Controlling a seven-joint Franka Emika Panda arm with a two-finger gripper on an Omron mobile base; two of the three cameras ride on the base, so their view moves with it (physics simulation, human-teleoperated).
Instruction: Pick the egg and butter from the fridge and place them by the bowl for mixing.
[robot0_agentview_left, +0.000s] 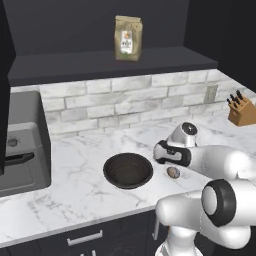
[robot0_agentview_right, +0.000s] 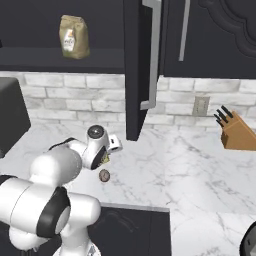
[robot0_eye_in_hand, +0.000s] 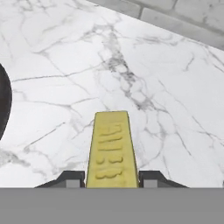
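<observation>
One item down, one coming in: the small reddish-brown egg is lying on the white marble counter just beside the round dark bowl.

Between its two dark finger tips the two-finger gripper is pinching the yellow rectangular butter stick, hanging over the counter with the bowl's rim close by. Whether the stick is touching the marble is hard to tell. Setting it down and letting go looks like all that is left.
</observation>
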